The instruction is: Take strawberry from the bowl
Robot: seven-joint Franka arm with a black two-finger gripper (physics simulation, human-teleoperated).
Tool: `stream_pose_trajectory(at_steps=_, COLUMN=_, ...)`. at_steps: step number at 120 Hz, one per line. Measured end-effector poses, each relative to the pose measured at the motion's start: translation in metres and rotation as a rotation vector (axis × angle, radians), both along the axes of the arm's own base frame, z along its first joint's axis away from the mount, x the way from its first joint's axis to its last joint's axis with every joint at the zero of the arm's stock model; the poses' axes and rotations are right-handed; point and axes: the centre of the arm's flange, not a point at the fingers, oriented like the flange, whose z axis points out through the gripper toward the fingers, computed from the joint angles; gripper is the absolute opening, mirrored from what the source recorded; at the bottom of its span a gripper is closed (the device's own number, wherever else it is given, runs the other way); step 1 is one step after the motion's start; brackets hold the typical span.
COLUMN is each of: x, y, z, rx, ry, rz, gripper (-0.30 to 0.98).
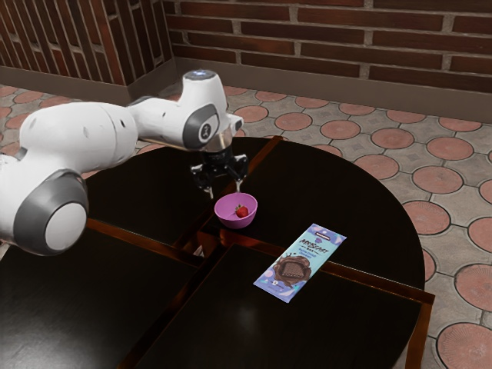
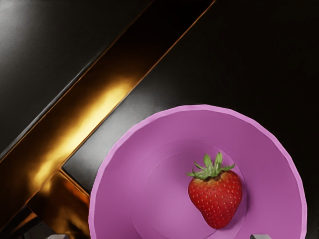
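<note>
One berry, on its side in the bowl, off centre on its floor. Long axis roughly square to the line between the tips of the claw; leafy cap points away from that line, red tip toward it. Claw above the bowl's near surroundings, fingers wide apart. Bar flat on table, apart from bowl.
</note>
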Motion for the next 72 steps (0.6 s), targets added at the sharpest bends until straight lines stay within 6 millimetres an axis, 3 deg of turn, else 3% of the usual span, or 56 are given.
stream_pose_trajectory(at_steps=20, x=0.01, y=-0.003, z=-0.017, rx=0.001, ry=-0.031, rz=0.053, gripper=0.4)
stream_pose_trajectory(at_steps=72, x=-0.002, y=-0.028, z=-0.021, rx=-0.015, ry=-0.064, rz=0.085, gripper=0.34)
